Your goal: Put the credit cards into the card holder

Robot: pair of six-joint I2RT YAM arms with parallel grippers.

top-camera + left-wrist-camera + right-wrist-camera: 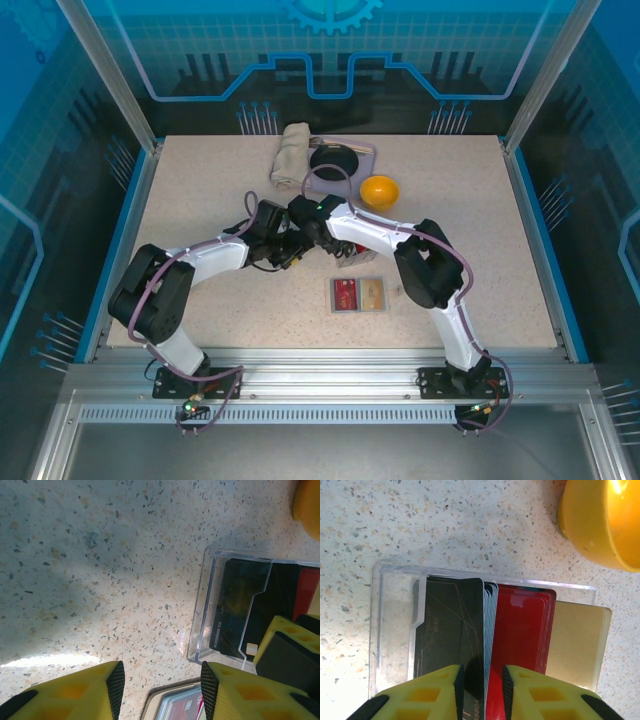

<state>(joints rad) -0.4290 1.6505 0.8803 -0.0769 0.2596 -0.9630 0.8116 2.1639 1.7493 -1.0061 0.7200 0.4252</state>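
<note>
Over the middle of the bench, we are straddling the edge of a black card and some thin pale cards with the right tool; whether it is clamping them we cannot tell. These are sitting in a clear box, with a red card and a gold card lying alongside. We are hovering the left tool just beside the box, jaws apart and grasping nothing. The card holder is lying open toward the near edge, red and gold showing inside.
</note>
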